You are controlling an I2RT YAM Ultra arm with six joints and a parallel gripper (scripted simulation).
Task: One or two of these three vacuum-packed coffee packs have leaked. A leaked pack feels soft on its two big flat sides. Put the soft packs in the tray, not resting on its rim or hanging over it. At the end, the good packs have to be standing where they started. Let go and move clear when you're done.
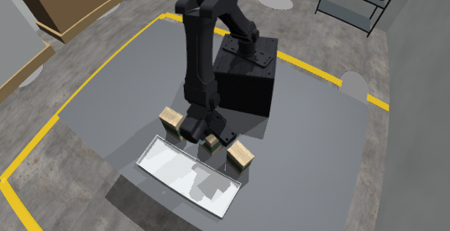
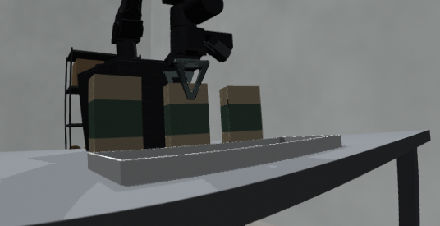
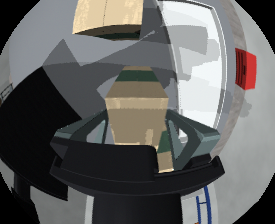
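Observation:
Three tan coffee packs with a dark green band stand upright in a row behind the tray. The left pack (image 1: 170, 120) and the right pack (image 1: 240, 155) stand free. My gripper (image 2: 190, 85) is over the top of the middle pack (image 2: 186, 115), its fingers closed on either side of the pack's upper part. In the wrist view the middle pack (image 3: 136, 115) sits between the two fingers with one against each side, and another pack (image 3: 111, 4) stands beyond it. The shallow white tray (image 1: 188, 174) lies in front of the packs and holds nothing.
The arm's black base block (image 1: 245, 78) stands just behind the packs. The table's front edge (image 2: 287, 183) runs close past the tray. A red marker (image 3: 245, 68) shows at the right of the wrist view.

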